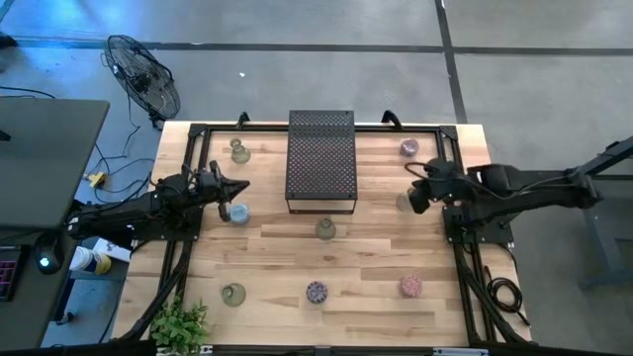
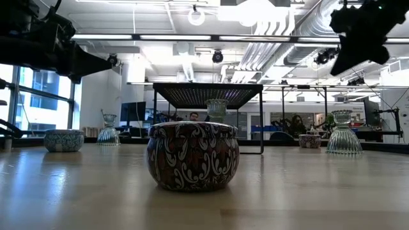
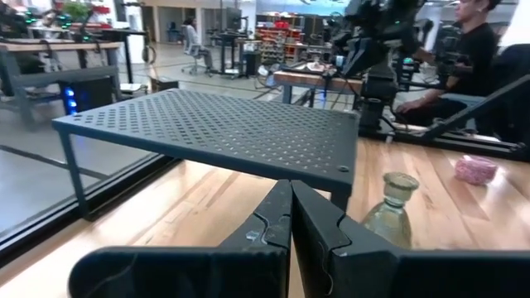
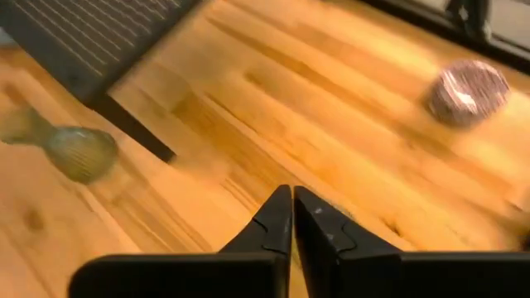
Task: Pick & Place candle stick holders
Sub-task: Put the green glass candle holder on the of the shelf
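Nearest the front edge of the pale wooden counter (image 1: 376,247) stand three small round candle stick holders: a greenish glass one (image 1: 232,294), a purple patterned one (image 1: 316,292) and a pink one (image 1: 410,287), all well in front of the black perforated metal stand (image 1: 320,160). In the low view the purple patterned holder (image 2: 192,155) fills the foreground, with the stand (image 2: 208,94) behind it.

Just in front of the stand stands a clear-greenish ribbed glass holder (image 1: 325,229), also seen past the left arm's fingers (image 3: 392,213) and in the right wrist view (image 4: 74,149).

Left of the stand, a pale blue round holder (image 1: 238,213) sits just beside the left gripper (image 1: 240,187), whose fingers are pressed together and hold nothing; it hangs above the counter, pointing toward the stand.

Right of the stand, the right gripper (image 1: 415,195) is raised above the counter, its fingers closed to a thin slit and empty.

Farther back, a greenish glass holder (image 1: 238,150) stands left of the stand's rear half, and a pink-purple holder (image 1: 408,148) stands right of it, near the counter's far edge.
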Robot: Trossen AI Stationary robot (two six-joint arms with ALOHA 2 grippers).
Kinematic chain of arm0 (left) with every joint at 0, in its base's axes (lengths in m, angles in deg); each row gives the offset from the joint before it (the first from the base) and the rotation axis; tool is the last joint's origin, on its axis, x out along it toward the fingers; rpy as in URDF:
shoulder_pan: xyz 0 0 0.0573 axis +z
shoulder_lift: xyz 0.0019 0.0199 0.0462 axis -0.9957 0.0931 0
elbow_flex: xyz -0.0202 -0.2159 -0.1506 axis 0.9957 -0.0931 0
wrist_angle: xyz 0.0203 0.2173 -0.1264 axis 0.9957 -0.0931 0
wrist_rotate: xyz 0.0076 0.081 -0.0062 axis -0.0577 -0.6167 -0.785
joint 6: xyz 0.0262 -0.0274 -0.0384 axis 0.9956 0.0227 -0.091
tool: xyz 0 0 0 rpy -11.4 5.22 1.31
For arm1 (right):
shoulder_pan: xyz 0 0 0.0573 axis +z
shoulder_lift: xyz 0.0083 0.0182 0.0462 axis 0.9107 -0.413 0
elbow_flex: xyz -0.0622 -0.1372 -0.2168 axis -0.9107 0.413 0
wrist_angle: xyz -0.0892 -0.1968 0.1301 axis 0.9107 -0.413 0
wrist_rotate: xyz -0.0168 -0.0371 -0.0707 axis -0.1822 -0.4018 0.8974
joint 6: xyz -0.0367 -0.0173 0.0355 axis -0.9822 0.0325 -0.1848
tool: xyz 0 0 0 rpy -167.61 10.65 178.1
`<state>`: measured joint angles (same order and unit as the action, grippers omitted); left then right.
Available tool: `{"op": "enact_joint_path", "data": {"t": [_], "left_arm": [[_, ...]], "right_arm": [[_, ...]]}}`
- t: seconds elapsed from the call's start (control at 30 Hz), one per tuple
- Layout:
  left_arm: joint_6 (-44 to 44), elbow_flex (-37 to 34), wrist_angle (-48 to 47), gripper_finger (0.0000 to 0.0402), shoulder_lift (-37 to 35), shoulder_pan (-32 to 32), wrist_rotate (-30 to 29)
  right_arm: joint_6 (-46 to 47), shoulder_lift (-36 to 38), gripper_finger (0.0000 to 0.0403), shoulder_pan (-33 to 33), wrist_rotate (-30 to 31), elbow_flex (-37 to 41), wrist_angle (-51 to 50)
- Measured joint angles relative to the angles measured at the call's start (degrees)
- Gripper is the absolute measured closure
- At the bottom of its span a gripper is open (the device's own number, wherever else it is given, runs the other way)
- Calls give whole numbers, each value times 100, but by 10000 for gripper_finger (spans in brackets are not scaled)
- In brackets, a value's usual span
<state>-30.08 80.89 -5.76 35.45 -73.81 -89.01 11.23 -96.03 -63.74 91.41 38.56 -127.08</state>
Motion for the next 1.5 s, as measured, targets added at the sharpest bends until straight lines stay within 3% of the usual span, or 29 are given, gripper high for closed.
{"op": "enact_joint_path", "data": {"t": [0.13, 0.4, 0.53, 0.67, 0.83, 1.23, 1.5], "left_arm": [[72, 0, -9, 401, 0, 0, 115], [88, -2, -7, 401, 0, 0, 117], [218, -2, -9, 401, 0, 0, 117], [221, -2, -22, 401, 0, 0, 103], [221, -2, -26, 401, 0, 0, 93], [383, -1, -33, 401, 0, 0, 95], [678, 0, -34, 401, 0, 0, 91]], "right_arm": [[257, -5, 330, 39, -61, 372, 0], [486, -5, 161, 1, -227, 820, -69], [388, -8, 115, 0, -251, 1150, 253], [151, -109, 108, 0, -219, 1321, 866], [130, -371, 108, -85, 236, 1523, 993], [-423, -1211, 108, -236, 401, 1621, 2485], [-279, -1696, 158, -236, 806, 1621, 2711]]}}
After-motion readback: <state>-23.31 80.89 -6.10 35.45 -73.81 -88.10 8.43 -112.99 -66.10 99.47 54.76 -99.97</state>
